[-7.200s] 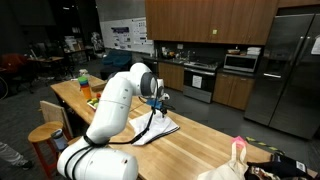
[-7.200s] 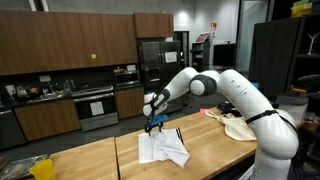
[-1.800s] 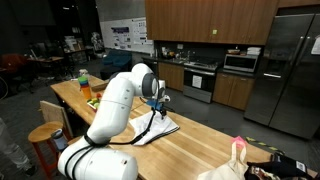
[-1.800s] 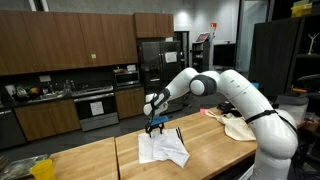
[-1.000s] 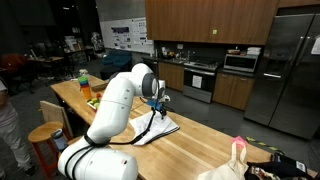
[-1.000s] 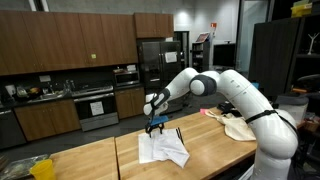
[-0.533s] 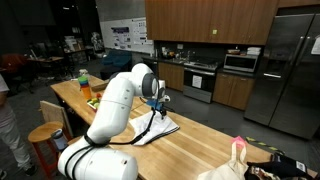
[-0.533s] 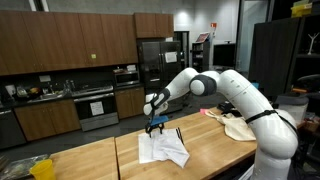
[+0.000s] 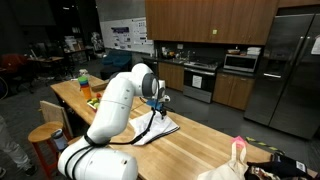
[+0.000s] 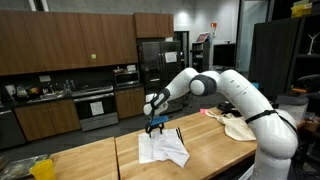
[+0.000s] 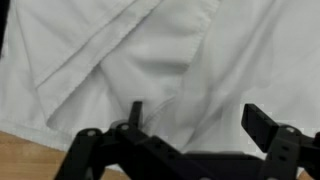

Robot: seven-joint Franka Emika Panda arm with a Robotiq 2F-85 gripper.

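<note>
Two black fingers of the claw (image 11: pixel 197 118) stand wide apart with nothing between them, just above a white cloth (image 11: pixel 150 50). The cloth lies crumpled on the wooden counter (image 10: pixel 215 150), right under the claw in both exterior views. It looks soft, light and floppy, so a raised fold near its middle seems the best spot to pinch. Farther back are a tan bag (image 10: pixel 238 125) and the fridge (image 10: pixel 150 60). Since a second ago, claw and cloth have not moved.
</note>
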